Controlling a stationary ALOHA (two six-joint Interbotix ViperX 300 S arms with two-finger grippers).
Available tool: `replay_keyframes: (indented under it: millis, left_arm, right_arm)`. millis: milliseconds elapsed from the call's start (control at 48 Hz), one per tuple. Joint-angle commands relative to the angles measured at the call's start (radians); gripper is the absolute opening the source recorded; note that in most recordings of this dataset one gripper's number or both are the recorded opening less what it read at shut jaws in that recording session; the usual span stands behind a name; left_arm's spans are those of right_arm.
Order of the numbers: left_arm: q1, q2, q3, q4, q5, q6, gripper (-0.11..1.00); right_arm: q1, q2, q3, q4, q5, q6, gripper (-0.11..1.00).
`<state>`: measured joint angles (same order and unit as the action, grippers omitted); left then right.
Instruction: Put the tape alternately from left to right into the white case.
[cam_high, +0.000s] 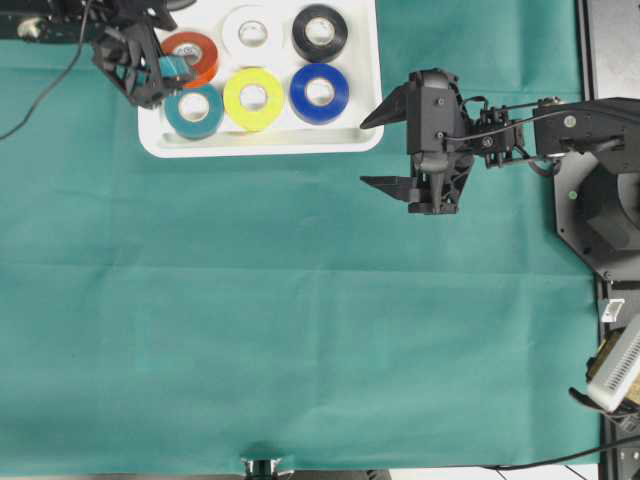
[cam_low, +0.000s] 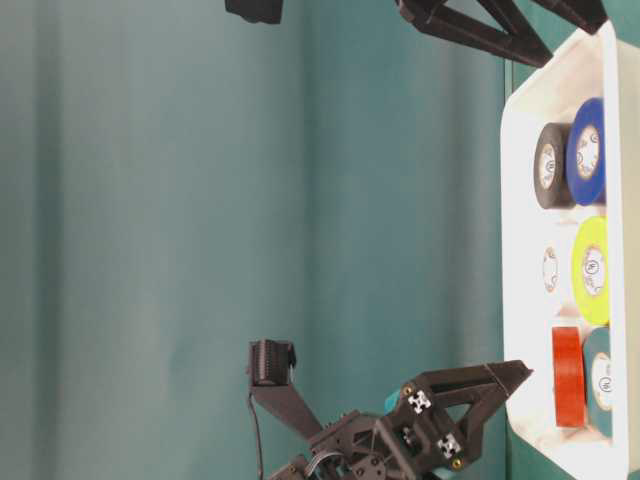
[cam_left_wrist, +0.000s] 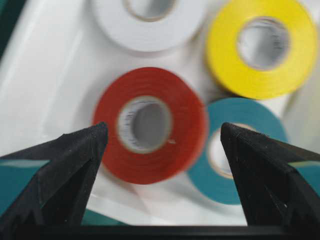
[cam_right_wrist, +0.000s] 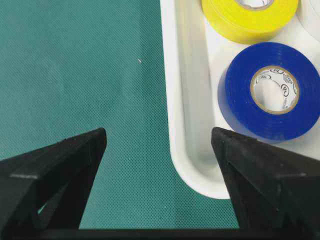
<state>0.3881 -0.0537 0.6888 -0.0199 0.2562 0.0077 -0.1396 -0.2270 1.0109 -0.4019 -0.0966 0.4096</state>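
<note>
The white case (cam_high: 262, 143) lies at the top of the overhead view and holds six rolls of tape: orange-red (cam_high: 193, 55), white (cam_high: 252, 32), black (cam_high: 320, 32), teal (cam_high: 194, 110), yellow (cam_high: 253, 98) and blue (cam_high: 319, 93). My left gripper (cam_left_wrist: 162, 131) hangs open over the case's left end, its fingers astride the orange-red roll (cam_left_wrist: 150, 165) without touching it. That roll lies against the teal one (cam_left_wrist: 250, 112). My right gripper (cam_right_wrist: 159, 135) is open and empty over the cloth by the case's right corner (cam_right_wrist: 182, 125), next to the blue roll (cam_right_wrist: 270, 97).
A green cloth (cam_high: 300, 330) covers the table. A black cable (cam_high: 40, 95) trails at the top left. The right arm's base (cam_high: 600, 200) and a pale box (cam_high: 615, 365) stand at the right edge.
</note>
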Motion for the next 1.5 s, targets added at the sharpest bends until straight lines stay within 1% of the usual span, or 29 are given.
replay_keyframes:
  millis: [0, 312, 521, 645, 916, 1187, 1478]
  left_arm:
    - [-0.048, -0.037, -0.006, 0.002, -0.008, 0.0, 0.97]
    - [-0.216, -0.058, -0.005, 0.0, -0.017, -0.002, 0.97]
    - [-0.293, -0.057, -0.003, 0.002, -0.032, -0.002, 0.97]
    - [-0.325, -0.057, -0.003, 0.0, -0.038, -0.003, 0.97]
    - [-0.373, -0.052, 0.012, 0.0, -0.069, -0.002, 0.97]
    - [-0.374, -0.06, 0.038, 0.0, -0.098, -0.002, 0.97]
    - [-0.374, -0.112, 0.074, 0.0, -0.1, 0.0, 0.97]
  right_arm:
    - [0.003, -0.008, -0.008, 0.0, -0.009, 0.0, 0.81]
    - [0.002, -0.006, -0.012, 0.0, -0.009, 0.0, 0.81]
    - [0.012, -0.008, -0.012, 0.0, -0.02, 0.0, 0.81]
    - [0.025, -0.008, -0.009, 0.0, -0.025, 0.0, 0.81]
    - [0.06, -0.006, -0.009, 0.0, -0.037, 0.002, 0.81]
    - [0.063, -0.008, -0.011, 0.0, -0.037, 0.002, 0.81]
    - [0.061, -0.031, -0.002, 0.0, -0.034, 0.0, 0.81]
